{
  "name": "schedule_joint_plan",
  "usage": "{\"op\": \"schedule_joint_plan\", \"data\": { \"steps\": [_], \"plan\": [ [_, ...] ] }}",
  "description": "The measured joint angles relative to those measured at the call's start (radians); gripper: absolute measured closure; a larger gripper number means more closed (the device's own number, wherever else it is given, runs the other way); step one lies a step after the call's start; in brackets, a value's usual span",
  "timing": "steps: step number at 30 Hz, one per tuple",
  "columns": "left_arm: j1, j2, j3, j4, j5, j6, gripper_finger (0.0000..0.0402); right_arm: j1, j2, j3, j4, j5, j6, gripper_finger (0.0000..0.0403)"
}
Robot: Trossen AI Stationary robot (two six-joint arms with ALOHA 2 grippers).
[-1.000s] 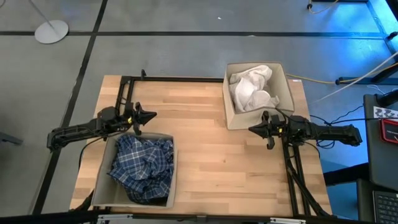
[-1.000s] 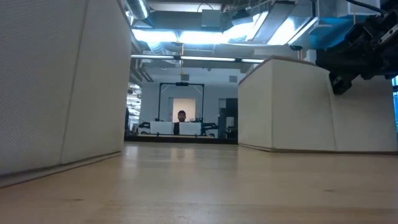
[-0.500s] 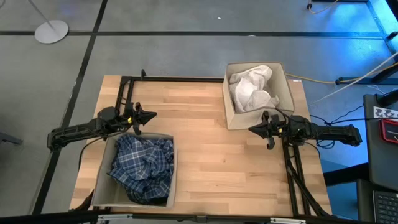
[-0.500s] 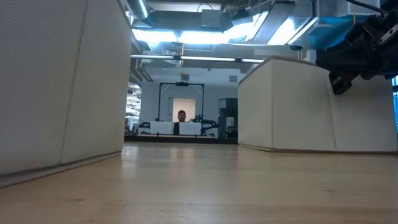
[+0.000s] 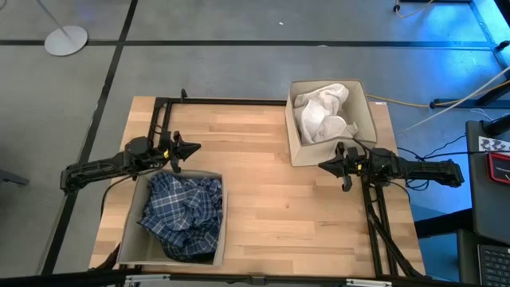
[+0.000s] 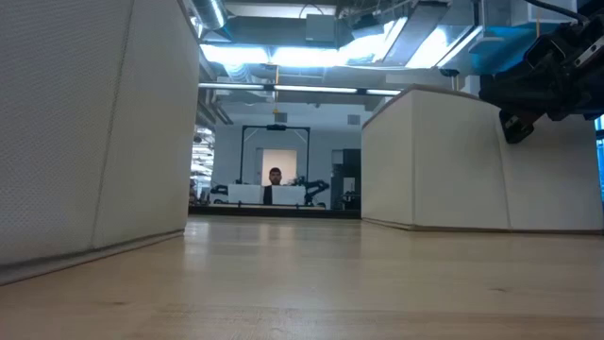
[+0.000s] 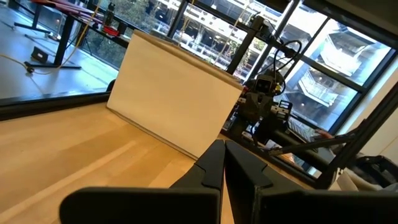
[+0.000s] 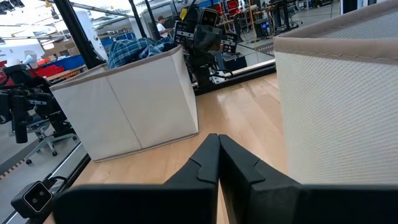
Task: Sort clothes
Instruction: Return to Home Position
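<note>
Sorting looks done: plaid shirt (image 5: 183, 214) in the lower-left bin (image 5: 131, 225), white garment (image 5: 323, 116) in the upper-right bin (image 5: 319, 152), my left gripper (image 5: 188, 147) and right gripper (image 5: 325, 166) both closed, empty.

No text, label, brand name, number or sign can be read on the right bin (image 5: 311, 154) just beside the right gripper (image 5: 322, 167), on the left bin (image 5: 130, 223) just beside the left gripper (image 5: 197, 147), or on the table (image 5: 263, 199) between them.
</note>
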Motion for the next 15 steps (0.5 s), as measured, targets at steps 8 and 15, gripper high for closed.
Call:
{"op": "schedule_joint_plan", "data": {
  "steps": [8, 15],
  "plan": [
    [0.0, 0.0, 0.0, 0.001, 0.0, 0.002, 0.0398, 0.0, 0.0, 0.0, 0.0, 0.0, 0.0, 0.0391],
    [0.0, 0.0, 0.0, 0.001, 0.0, -0.005, 0.0398, 0.0, 0.0, 0.0, 0.0, 0.0, 0.0, 0.0391]
  ]
}}
